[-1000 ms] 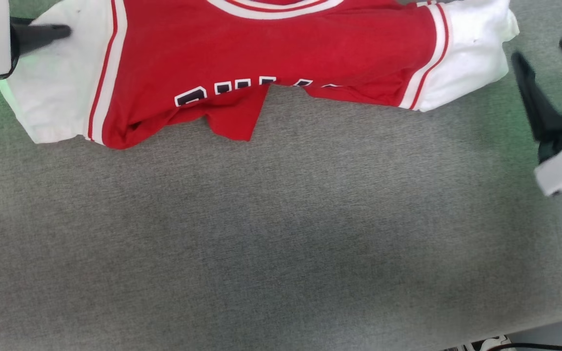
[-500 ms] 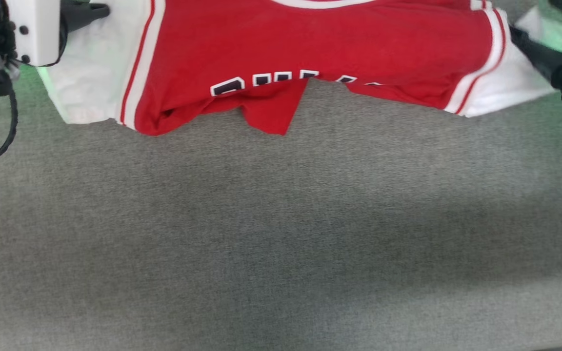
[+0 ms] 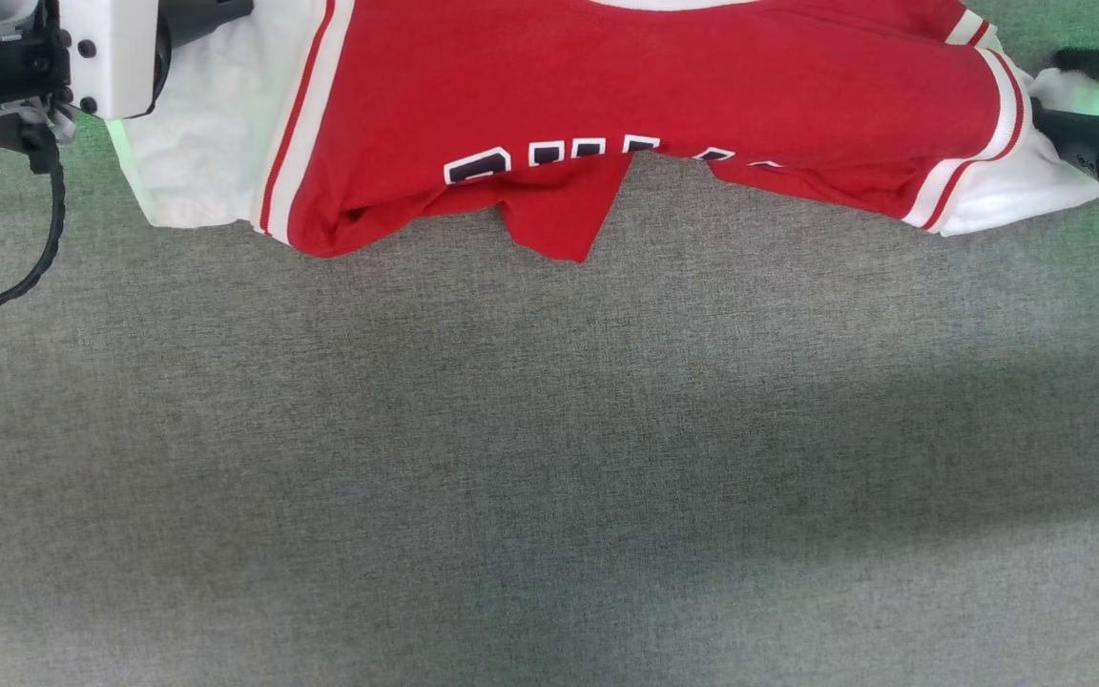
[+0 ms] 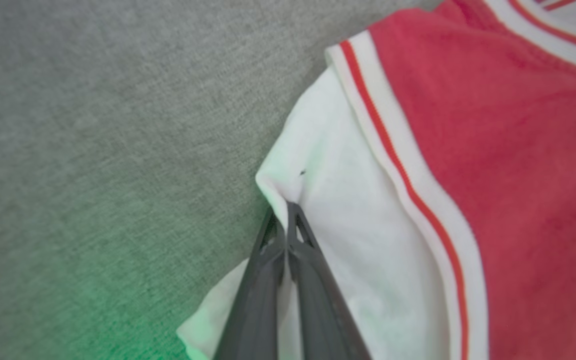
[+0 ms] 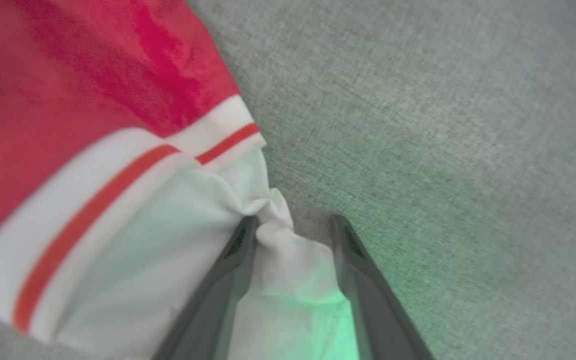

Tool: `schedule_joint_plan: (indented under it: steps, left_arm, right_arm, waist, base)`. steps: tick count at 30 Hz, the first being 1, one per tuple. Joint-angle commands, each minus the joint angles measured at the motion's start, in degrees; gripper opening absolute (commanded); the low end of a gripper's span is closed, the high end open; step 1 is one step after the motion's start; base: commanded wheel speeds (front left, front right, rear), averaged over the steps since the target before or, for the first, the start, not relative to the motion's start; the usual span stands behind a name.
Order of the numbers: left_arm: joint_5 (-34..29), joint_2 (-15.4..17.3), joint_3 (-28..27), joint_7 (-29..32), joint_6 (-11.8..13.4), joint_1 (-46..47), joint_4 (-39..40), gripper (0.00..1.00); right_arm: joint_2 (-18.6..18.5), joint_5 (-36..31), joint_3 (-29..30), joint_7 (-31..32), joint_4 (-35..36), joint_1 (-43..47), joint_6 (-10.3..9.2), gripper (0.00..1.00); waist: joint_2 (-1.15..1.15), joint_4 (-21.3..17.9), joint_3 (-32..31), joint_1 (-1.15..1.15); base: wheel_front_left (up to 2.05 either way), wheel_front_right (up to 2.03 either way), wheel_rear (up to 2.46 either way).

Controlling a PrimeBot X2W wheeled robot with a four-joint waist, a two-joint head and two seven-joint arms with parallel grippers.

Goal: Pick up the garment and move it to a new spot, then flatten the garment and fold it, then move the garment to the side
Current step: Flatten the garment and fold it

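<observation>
On the garment (image 3: 654, 86), right gripper (image 5: 294, 222) newly astride a sleeve (image 5: 168, 240), perhaps loosely.

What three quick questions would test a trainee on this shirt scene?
1. True or false: the left jaws are shut on the garment at its white sleeve.
2. The garment's body is: A blue, B red, C green.
3. Fill in: sleeve cloth lies between the right jaws, which stand ___.
Key: 1 true; 2 B; 3 open.
</observation>
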State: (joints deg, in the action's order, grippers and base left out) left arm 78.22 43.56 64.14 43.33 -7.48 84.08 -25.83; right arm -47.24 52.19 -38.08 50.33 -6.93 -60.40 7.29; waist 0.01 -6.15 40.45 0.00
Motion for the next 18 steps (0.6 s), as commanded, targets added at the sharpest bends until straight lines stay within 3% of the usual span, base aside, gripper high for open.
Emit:
schedule_joint_plan:
  steps: [1,5,10,18]
  left_arm:
    - [0.48,-3.5,4.05,0.97,0.0,-4.71,-0.19,0.0]
    - [1.54,-3.81,4.61,-1.26,0.0,-4.42,-0.26,0.0]
    - [2.7,-2.88,2.85,-10.33,0.0,-3.89,0.87,0.0]
    - [7.15,-1.0,-0.15,-22.22,0.02,-6.16,6.11,0.0]
  right_arm:
    - [1.44,0.54,-3.57,1.5,-1.71,3.76,0.36,0.0]
    - [1.5,1.44,-3.61,-0.56,-2.77,3.02,0.17,0.0]
    - [1.44,2.26,-0.09,-8.73,-3.05,1.72,0.07,0.0]
    - [-1.92,3.69,4.78,-16.59,-2.87,3.41,0.19,0.0]
  waist:
    - [-0.01,0.01,0.02,0.0]
    - [-0.01,0.23,-0.29,0.0]
    - [-0.01,1.42,-2.84,0.0]
    - [-0.01,3.97,-7.27,0.0]
  base:
    - [0.0,0.0,0.0]
    - [0.0,0.0,0.0]
    - [0.0,0.0,0.0]
    - [0.0,0.0,0.0]
